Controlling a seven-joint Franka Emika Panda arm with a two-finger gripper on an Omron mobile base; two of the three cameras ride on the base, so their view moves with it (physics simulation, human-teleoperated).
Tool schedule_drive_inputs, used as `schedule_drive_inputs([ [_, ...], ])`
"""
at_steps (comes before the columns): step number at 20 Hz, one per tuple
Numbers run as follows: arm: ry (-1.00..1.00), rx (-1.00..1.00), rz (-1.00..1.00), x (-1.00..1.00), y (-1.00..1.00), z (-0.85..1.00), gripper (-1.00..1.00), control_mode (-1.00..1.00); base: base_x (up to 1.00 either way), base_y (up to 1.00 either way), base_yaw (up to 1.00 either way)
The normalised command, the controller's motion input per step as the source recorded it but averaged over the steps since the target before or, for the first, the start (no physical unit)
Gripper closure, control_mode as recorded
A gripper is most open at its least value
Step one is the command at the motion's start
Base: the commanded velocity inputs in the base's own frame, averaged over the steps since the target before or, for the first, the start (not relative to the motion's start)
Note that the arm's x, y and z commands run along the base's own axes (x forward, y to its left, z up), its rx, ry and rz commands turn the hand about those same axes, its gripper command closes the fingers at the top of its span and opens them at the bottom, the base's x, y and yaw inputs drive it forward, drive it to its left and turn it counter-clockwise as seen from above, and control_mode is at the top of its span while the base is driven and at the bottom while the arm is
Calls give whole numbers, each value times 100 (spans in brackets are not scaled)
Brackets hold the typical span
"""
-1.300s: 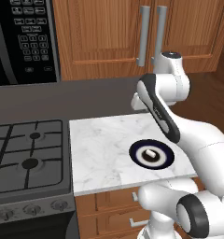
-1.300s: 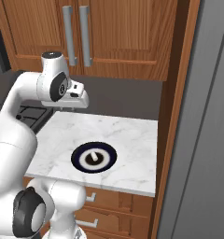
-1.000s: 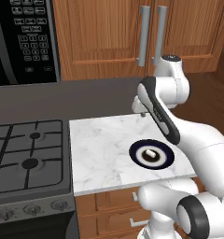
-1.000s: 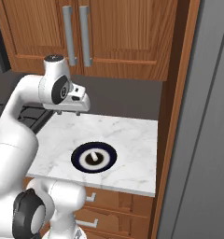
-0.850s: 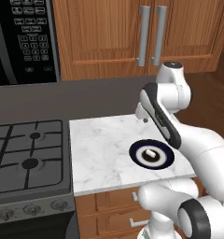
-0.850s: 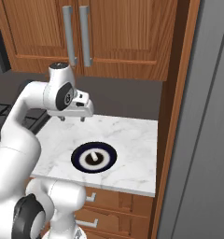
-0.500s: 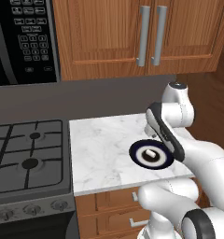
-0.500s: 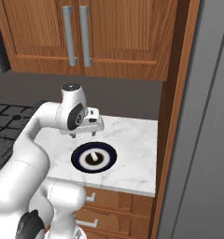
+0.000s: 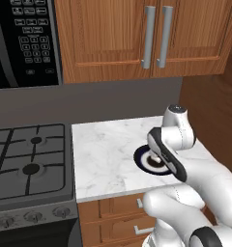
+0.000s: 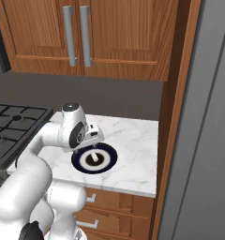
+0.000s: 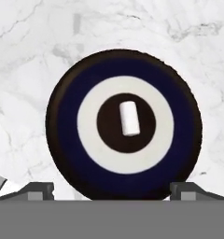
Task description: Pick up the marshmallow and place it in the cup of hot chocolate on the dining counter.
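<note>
The marshmallow (image 11: 128, 118) is a tiny white cylinder lying on its side in the dark centre of a round dark blue plate with a white ring (image 11: 67, 140). In the right base view the marshmallow (image 10: 92, 159) and the plate (image 10: 109, 157) sit on a white marble counter top. My gripper (image 11: 114, 190) hangs directly above the plate, open, its fingertips (image 11: 37, 189) far apart and nothing between them. My gripper (image 10: 92, 143) hovers just over the plate's far side. In the left base view my arm covers the right part of the plate (image 9: 141, 157). The cup of hot chocolate and the dining counter are out of view.
The marble top (image 9: 103, 154) is bounded by a gas stove (image 9: 26, 159) on the left and a tall wood panel (image 10: 173, 122) on the right. Wooden wall cabinets (image 9: 137, 34) and a black microwave (image 9: 21, 38) hang above.
The arm has swung down from near the cabinet doors to just above the plate. The hand now points down at the marshmallow. Plate and marshmallow have not moved.
</note>
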Motion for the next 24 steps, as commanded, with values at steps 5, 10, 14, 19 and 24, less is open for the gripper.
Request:
schedule_drive_inputs([
  [5, 10, 0, 10, 37, 0, -30, -100, -100, 0, 0, 0],
  [10, 14, 0, 7, 53, 0, -22, -100, -100, 0, 0, 0],
  [14, 12, 0, 4, 53, 0, -20, -100, -100, 0, 0, 0],
  [19, 9, 0, 2, 38, -7, -15, -100, -100, 0, 0, 0],
  [24, 1, 0, 0, 2, -15, -29, -100, -100, 0, 0, 0],
])
